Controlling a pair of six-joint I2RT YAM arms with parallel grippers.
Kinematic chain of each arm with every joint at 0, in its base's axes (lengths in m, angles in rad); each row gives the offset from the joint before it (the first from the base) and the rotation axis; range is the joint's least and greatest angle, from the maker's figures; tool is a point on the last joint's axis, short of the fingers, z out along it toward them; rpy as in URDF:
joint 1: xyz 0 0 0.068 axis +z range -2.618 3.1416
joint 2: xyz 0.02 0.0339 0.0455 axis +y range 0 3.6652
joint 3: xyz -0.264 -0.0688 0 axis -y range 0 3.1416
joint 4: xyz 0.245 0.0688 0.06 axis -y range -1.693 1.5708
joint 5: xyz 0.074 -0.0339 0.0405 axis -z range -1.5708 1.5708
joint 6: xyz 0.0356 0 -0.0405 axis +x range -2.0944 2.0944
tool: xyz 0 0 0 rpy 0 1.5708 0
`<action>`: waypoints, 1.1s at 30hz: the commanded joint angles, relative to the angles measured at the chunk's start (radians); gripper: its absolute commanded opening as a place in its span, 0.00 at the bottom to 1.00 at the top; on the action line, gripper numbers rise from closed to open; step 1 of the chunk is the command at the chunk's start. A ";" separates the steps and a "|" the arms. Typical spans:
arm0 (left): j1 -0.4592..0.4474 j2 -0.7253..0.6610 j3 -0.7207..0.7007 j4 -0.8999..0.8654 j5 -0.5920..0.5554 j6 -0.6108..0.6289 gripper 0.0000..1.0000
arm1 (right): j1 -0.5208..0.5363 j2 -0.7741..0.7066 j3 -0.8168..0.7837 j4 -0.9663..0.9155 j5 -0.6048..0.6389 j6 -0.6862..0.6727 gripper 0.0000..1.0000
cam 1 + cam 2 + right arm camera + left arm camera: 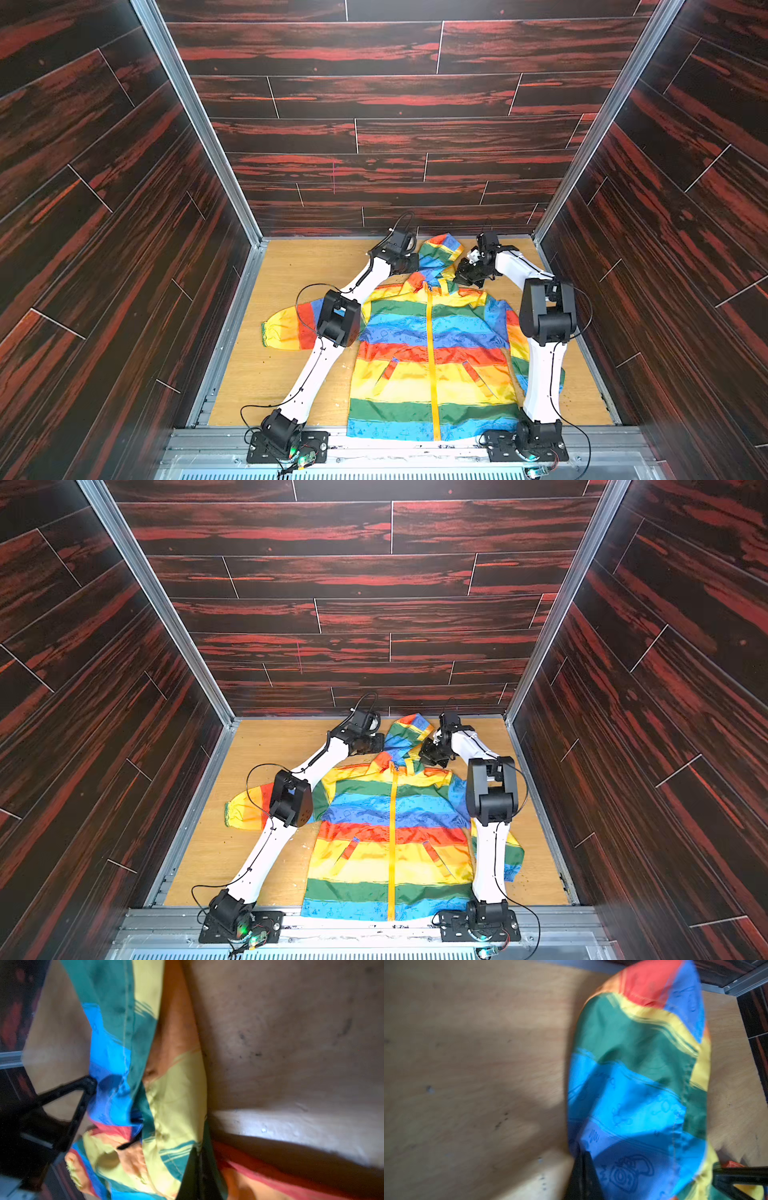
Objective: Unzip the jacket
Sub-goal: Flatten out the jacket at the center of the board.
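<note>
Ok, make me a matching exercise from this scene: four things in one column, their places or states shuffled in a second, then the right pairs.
Things:
1. yellow front zipper of the thin shiny rainbow-striped jacket
2. rainbow-striped fabric hood
3. outstretched sleeve with yellow cuff
4. light wooden tabletop

Places or states:
A. partly hidden behind the elbow of the left arm
B. the jacket lies spread on it
C. closed from collar to hem
D. the jacket's part nearest the back wall

Pairs: 1-C, 2-D, 3-A, 4-B

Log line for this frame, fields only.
left gripper: shut on jacket hood | right gripper: shut on hood edge | zipper: closed | jacket: front up, flat on table
</note>
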 commanded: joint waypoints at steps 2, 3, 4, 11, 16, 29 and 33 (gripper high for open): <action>0.074 -0.158 -0.188 0.157 0.052 -0.125 0.00 | -0.001 0.001 -0.036 0.037 0.001 0.026 0.00; 0.088 -0.178 -0.240 0.192 0.051 -0.146 0.00 | 0.000 -0.006 -0.041 0.042 0.002 0.031 0.00; 0.097 -0.193 -0.278 0.213 0.045 -0.156 0.00 | -0.001 -0.010 -0.045 0.043 0.005 0.030 0.00; 0.120 -0.231 -0.373 0.257 0.033 -0.175 0.06 | -0.001 -0.005 -0.043 0.044 -0.009 0.026 0.00; 0.120 -0.263 -0.302 0.136 -0.044 -0.109 0.75 | 0.003 -0.037 -0.029 0.038 0.034 -0.002 0.41; 0.008 -0.558 -0.517 -0.009 -0.025 0.120 0.63 | 0.062 -0.352 -0.323 0.244 -0.039 -0.036 0.42; -0.058 -0.543 -0.579 0.002 0.046 0.074 0.54 | 0.077 -0.369 -0.407 0.299 -0.191 0.037 0.30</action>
